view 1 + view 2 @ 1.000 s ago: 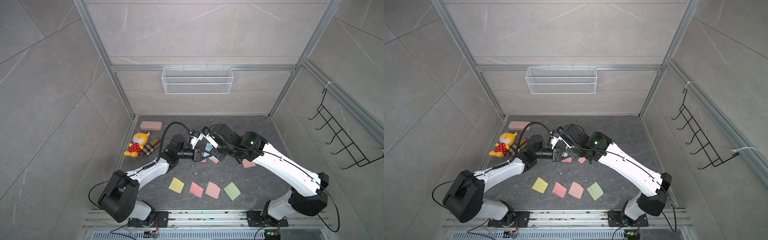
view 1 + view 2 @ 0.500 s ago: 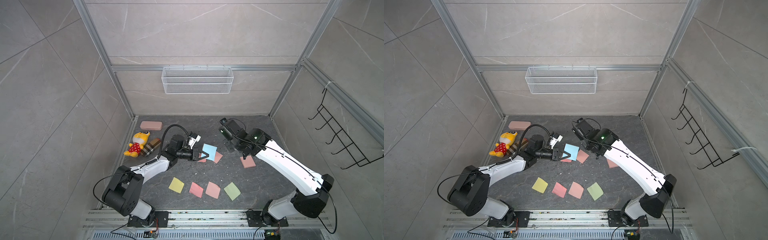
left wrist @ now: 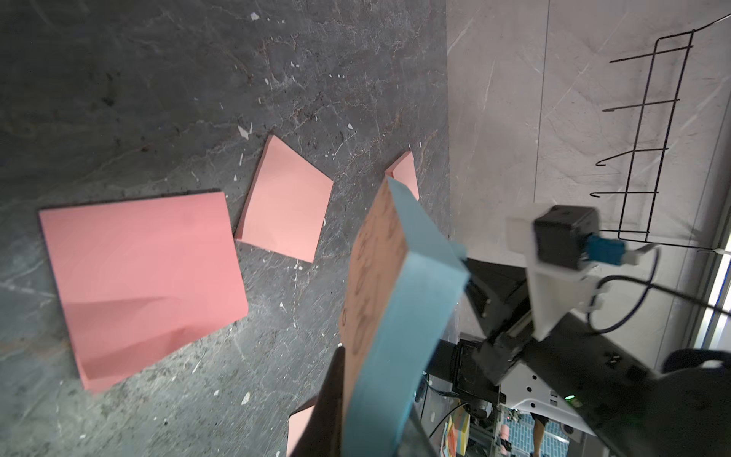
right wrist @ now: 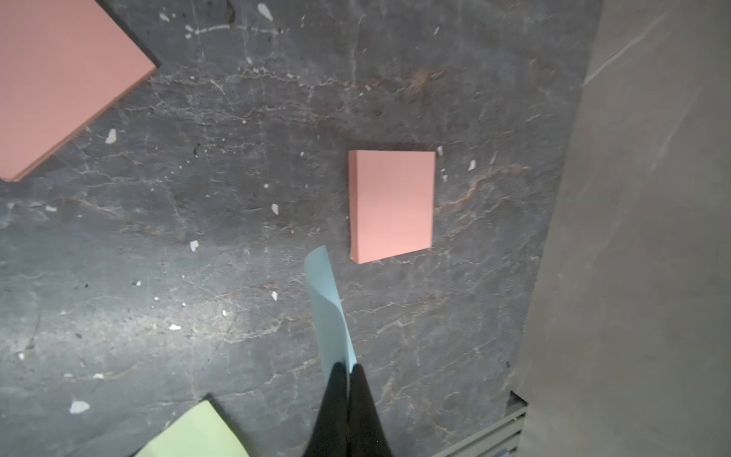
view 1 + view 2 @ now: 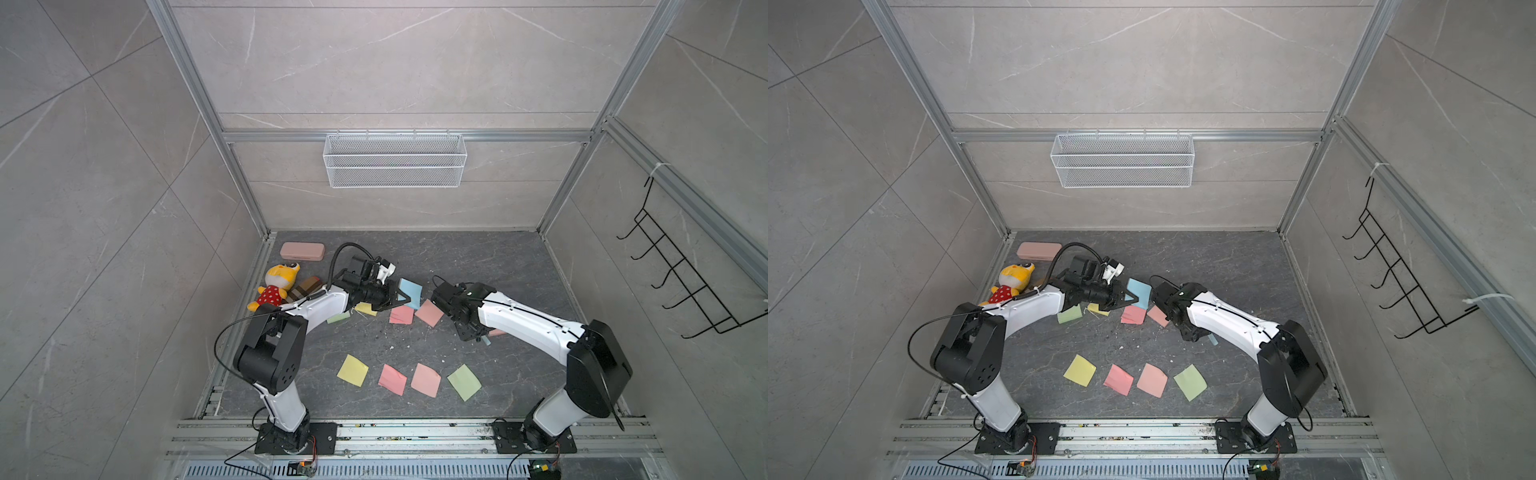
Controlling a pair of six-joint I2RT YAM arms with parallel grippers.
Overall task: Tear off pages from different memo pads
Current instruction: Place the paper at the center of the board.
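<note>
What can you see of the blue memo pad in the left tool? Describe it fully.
The blue memo pad is a thick square block of pale blue paper sheets with a brownish, faintly marked backing sheet. It is tilted on edge, seemingly lifted off the floor, and pinched near one edge by the left tool.

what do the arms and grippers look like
The left arm and right arm have white rounded links, bulky black joints and black cables. The left gripper and right gripper are black with tapered fingers.
</note>
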